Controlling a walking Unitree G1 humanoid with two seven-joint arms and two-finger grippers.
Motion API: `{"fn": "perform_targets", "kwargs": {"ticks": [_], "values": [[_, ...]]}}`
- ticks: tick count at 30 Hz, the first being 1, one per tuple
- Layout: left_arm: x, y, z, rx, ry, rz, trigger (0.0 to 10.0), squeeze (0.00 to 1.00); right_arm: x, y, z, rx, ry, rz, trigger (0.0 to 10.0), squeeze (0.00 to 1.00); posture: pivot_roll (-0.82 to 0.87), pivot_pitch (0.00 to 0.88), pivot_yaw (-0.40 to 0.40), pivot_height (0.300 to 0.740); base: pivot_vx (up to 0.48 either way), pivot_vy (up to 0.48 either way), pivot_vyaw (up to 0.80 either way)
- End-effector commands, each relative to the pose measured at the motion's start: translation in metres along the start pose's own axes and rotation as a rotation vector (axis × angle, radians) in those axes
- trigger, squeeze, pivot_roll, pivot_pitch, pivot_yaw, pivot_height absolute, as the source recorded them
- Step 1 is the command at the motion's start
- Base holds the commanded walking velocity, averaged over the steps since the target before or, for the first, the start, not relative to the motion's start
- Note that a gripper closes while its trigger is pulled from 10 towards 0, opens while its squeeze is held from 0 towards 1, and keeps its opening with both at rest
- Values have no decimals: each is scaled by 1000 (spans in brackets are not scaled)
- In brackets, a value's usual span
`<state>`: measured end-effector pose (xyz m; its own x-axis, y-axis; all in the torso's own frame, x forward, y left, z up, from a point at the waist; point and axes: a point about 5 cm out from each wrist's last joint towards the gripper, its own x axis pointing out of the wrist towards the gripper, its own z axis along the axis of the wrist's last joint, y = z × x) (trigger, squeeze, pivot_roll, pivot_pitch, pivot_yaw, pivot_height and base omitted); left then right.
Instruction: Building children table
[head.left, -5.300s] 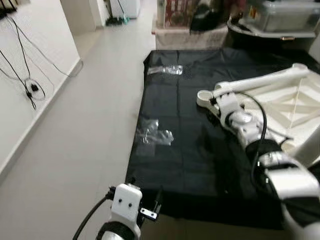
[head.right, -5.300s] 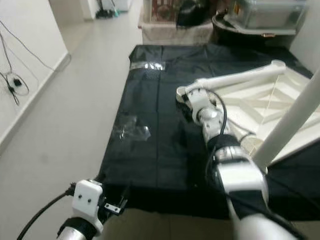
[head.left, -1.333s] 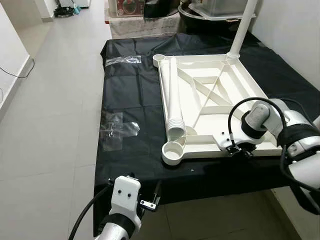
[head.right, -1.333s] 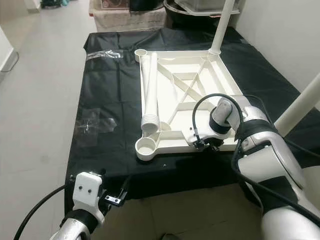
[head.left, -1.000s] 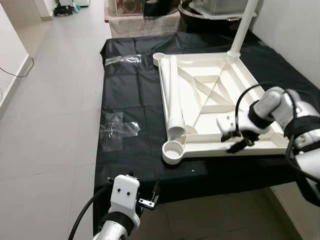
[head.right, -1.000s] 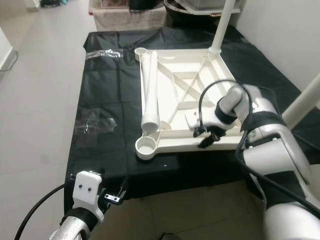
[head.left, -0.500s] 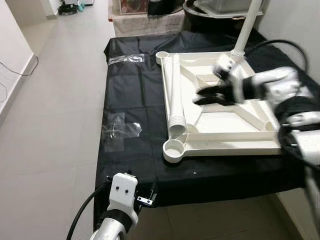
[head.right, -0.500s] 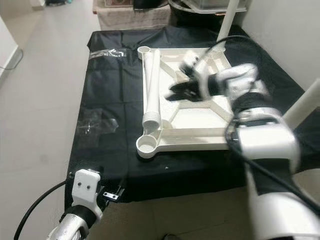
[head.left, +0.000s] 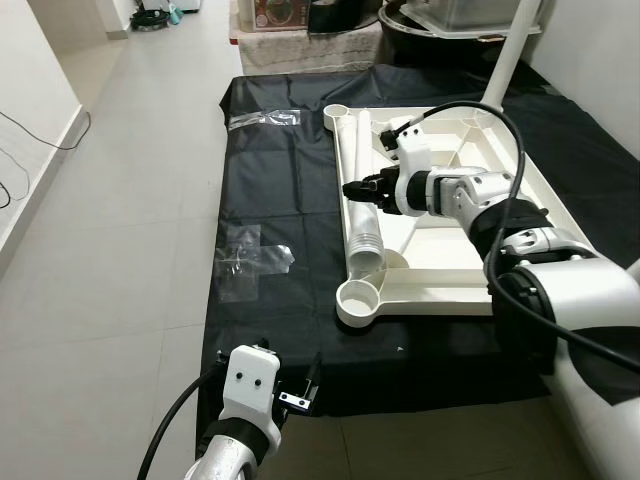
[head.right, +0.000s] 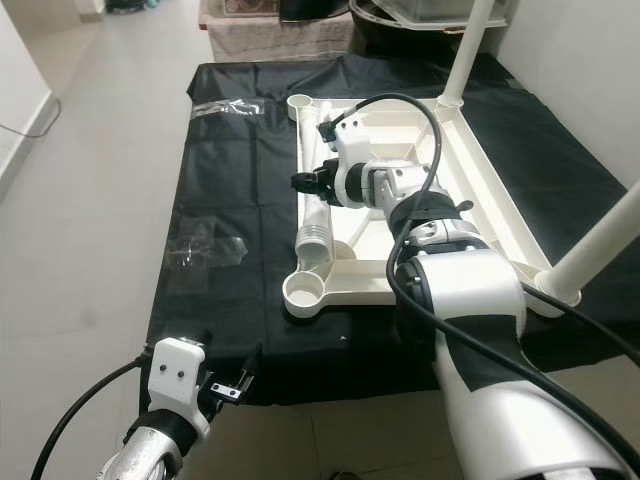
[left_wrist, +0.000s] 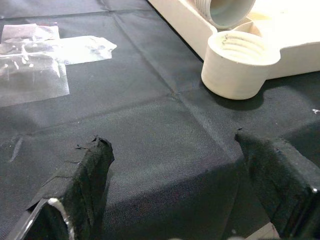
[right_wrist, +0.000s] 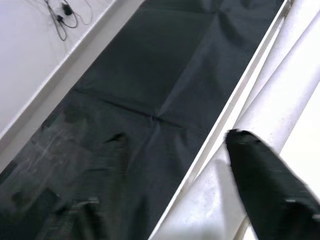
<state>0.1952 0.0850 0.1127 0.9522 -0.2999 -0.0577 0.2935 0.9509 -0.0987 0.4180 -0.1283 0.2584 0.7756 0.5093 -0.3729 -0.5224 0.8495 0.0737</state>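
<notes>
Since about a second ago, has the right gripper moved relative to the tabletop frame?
Yes. The right gripper has gone from over the middle of the white tabletop frame across to its left side, and now sits at the loose table leg lying along that edge.

right arm (head.left: 560, 300): glossy silver-white segments, black joint bands, looping black cable | right gripper (head.left: 352, 190): two long black fingers, white housing | left arm (head.left: 245, 420): white wrist block, two dark screw holes, black cable | left gripper (left_wrist: 175, 190): black fabric-textured fingers (left_wrist: 82, 172)
</notes>
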Motion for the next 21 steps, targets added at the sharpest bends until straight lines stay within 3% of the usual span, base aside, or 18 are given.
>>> {"fn": "perform_targets", "kwargs": {"ticks": [1,3,4,5,6,9,21], "values": [[-1,0,-7,-2,32,9,10000,0,1,3,7,12,-11,-63,10000,1000,-58,75,-23,740,0,0,0],[-1,0,-7,-4,31,8,10000,0,2,0,7,-35,7,-154,10000,1000,-62,73,-26,740,0,0,0],[0,0,-7,-4,31,8,10000,0,3,1,4,-48,52,-187,10000,455,-62,73,-26,740,0,0,0],[0,0,-7,-4,31,8,10000,0,3,1,4,-48,52,-187,10000,455,-62,73,-26,740,0,0,0],[0,0,-7,-5,31,8,10000,0,4,2,4,-52,73,-198,10000,0,-62,73,-26,740,0,0,0],[1,-1,-7,-7,30,9,10000,0,6,10,4,34,93,-183,10000,0,-65,74,-34,740,0,0,0],[0,-2,-6,-12,24,15,10000,0,10,17,-7,64,184,-193,10000,0,-74,95,-45,740,0,0,0]]}}
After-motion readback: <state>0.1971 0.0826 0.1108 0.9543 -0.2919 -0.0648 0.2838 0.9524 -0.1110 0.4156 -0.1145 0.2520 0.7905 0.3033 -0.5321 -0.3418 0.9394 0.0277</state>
